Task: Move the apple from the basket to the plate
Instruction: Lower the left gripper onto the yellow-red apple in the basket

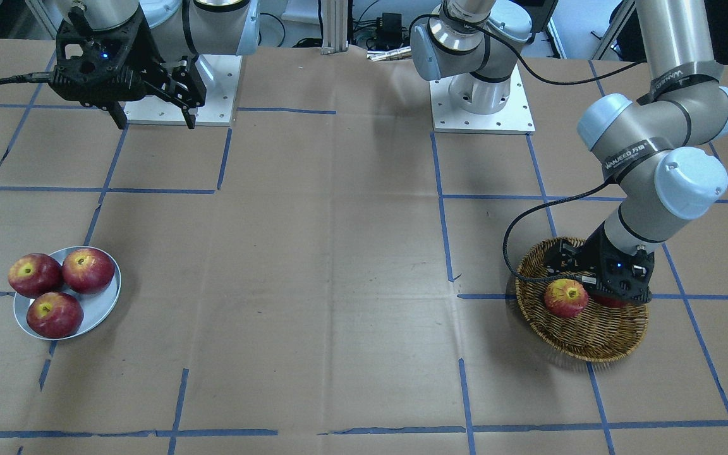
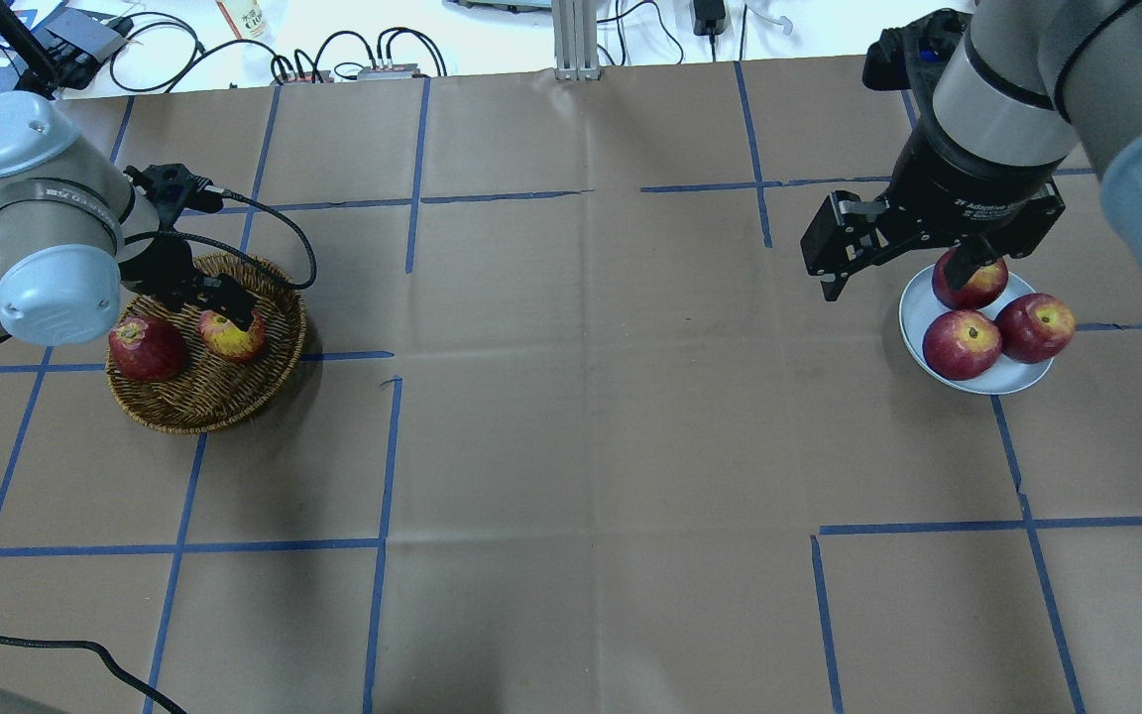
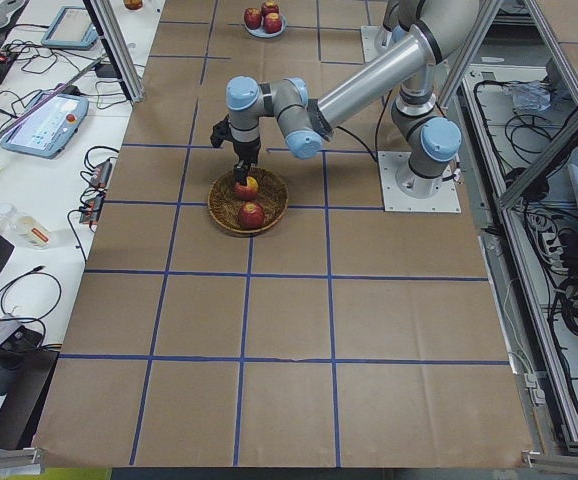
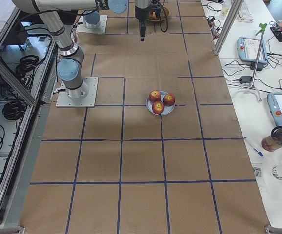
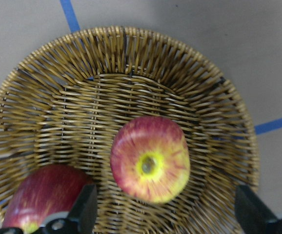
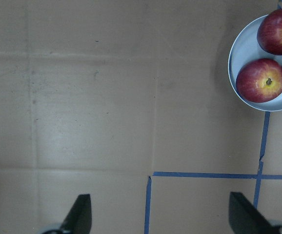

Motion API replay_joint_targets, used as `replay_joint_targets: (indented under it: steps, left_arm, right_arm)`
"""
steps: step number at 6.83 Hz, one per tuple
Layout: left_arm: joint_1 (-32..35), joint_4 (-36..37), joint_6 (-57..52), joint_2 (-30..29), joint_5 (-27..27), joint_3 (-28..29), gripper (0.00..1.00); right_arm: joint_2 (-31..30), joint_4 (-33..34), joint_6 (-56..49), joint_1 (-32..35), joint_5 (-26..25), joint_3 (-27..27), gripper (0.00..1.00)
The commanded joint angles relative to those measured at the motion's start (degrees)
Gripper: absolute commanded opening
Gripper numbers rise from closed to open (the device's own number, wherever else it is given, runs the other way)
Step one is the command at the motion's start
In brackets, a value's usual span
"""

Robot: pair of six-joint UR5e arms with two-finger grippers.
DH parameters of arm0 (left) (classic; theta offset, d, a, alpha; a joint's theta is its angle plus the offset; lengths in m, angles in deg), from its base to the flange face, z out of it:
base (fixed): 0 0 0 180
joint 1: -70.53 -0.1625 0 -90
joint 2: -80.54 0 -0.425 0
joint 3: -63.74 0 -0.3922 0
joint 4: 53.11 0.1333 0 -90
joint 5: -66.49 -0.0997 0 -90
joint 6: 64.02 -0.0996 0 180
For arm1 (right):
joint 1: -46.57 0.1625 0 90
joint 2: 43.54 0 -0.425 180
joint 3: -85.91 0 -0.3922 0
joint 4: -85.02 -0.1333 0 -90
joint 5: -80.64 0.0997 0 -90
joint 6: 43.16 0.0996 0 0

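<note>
The streaky apple [image 5: 150,158] lies in the wicker basket [image 5: 204,97] beside one dark-red apple [image 2: 147,348], under the left gripper [image 5: 168,214], whose fingers are spread wide. Three dark-red apples [image 1: 88,270] sit on the plate [image 1: 95,308]; the right gripper [image 1: 153,115] hangs open, raised off to the plate's side.

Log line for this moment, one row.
left gripper: open over apple in basket | right gripper: open, raised, empty | plate: three red apples | apple: not yet grasped

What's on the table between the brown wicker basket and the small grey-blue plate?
Nothing: overhead view shows only brown paper covering with blue tape lines there.
</note>
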State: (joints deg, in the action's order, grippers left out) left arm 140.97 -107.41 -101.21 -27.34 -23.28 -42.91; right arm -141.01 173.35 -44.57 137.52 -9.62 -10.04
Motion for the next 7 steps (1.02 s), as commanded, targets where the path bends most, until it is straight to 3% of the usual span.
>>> replay_joint_targets:
  steps: [1,7]
  left_arm:
    - [-0.1,1.9,-0.4,-4.0,2.9,0.7,0.99]
    - [0.0,2.5,-3.5,-5.8,-0.2,0.8,0.99]
  right_arm:
    - [0.0,0.0,0.0,0.0,0.0,0.1,1.00]
    - [0.0,0.0,0.0,0.0,0.0,0.1,1.00]
